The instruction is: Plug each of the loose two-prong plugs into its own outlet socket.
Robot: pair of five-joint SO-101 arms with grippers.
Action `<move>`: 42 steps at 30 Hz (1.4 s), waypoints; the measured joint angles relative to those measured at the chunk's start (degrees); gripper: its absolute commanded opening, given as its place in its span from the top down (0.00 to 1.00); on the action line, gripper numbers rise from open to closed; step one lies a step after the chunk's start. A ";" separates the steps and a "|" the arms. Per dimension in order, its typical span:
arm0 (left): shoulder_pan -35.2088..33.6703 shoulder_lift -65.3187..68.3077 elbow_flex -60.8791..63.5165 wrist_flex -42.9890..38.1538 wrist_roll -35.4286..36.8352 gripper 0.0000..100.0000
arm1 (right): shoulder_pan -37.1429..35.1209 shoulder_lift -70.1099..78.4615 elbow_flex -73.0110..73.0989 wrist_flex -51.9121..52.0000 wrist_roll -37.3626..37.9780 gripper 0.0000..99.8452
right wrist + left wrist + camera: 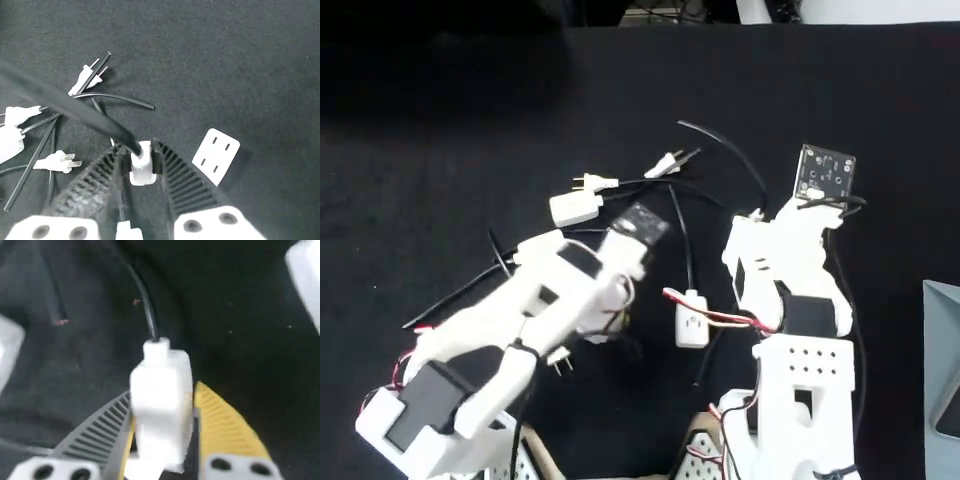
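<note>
In the left wrist view my left gripper [162,440] is opening around a white plug [161,400], whose black cable runs away over the cloth; its prongs are hidden. From above, that gripper [620,295] sits left of a white outlet socket [692,325]. My right gripper [141,167] is shut on a second white plug [141,164] by its body, black cable rising from it. Beside it lies a flat white outlet socket [216,156] with slots. Loose two-prong plugs [87,75] [60,161] lie farther off. In the high view the right gripper [758,215] is mid-table.
Black cloth covers the table [440,150]. Another white socket block [575,207] and loose plugs [595,183] [670,162] lie in a tangle of black cables at centre. One plug [558,360] lies under the left arm. A grey object [945,360] sits at the right edge.
</note>
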 measured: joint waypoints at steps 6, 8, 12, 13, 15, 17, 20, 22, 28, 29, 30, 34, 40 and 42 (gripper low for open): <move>-6.15 0.00 -4.84 5.19 -0.97 0.79 | 0.00 0.00 0.00 0.00 0.00 0.99; -8.62 0.00 -5.36 5.27 -1.41 0.79 | 0.00 0.00 0.00 0.00 0.00 0.99; -13.01 0.00 -5.45 5.36 -4.84 0.79 | 0.00 0.00 0.00 0.00 0.00 0.99; -14.07 -0.09 -5.45 5.36 -5.36 0.79 | 0.00 0.00 0.00 0.00 0.00 0.99; -16.00 -0.09 -6.51 5.36 -5.71 0.79 | 0.00 0.00 0.00 0.00 0.00 0.99; -17.23 0.00 -7.21 5.63 -5.98 0.79 | 0.00 0.00 0.00 0.00 0.00 0.99; -17.41 -0.35 -8.79 8.70 -6.24 0.79 | 0.00 0.00 0.00 0.00 0.00 0.99; -17.41 -2.55 -9.58 11.25 -6.24 0.79 | 0.00 0.00 0.00 0.00 0.00 0.99; -13.71 -13.27 -8.26 14.95 -6.24 0.75 | 0.00 0.00 0.00 0.00 0.00 0.99; -13.19 -14.33 -6.95 14.24 -6.24 0.73 | 0.00 0.00 0.00 0.00 0.00 0.99; -13.10 -14.95 -5.36 13.27 -6.24 0.71 | 0.00 0.00 0.00 0.00 0.00 0.99; -15.03 -15.21 1.85 6.77 -6.33 0.72 | 0.00 0.00 0.00 0.00 0.00 0.99; -17.23 -13.10 6.51 -0.53 -6.33 0.72 | 0.00 0.00 0.00 0.00 0.00 0.99; -17.32 -11.78 7.47 -2.64 -6.33 0.73 | 0.00 0.00 0.00 0.00 0.00 0.99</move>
